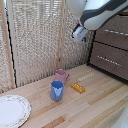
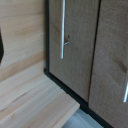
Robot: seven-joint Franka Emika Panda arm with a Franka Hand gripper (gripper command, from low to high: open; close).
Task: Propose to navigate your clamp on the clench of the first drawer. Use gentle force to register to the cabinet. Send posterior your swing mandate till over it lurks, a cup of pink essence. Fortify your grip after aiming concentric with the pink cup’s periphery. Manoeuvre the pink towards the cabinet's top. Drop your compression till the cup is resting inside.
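My gripper (image 1: 81, 35) hangs high up at the end of the white arm, just off the exterior view's left side of the dark brown cabinet (image 1: 111, 50). It is too small and blurred to show how its jaws stand. Drawer fronts with thin silver bar handles (image 1: 108, 59) face it. The wrist view looks straight at one drawer front (image 2: 77, 55) and its handle (image 2: 63, 30), with a second handle (image 2: 125, 85) at the edge. The pink cup (image 1: 61, 75) stands upright on the wooden table, far below the gripper. The cabinet's top is out of view.
A blue cup (image 1: 57, 90) stands right in front of the pink one. A small yellow block (image 1: 77, 88) lies beside them. A white plate (image 1: 11, 110) sits at the exterior view's left front. A reed screen (image 1: 35, 40) closes the back of the table (image 1: 95, 100).
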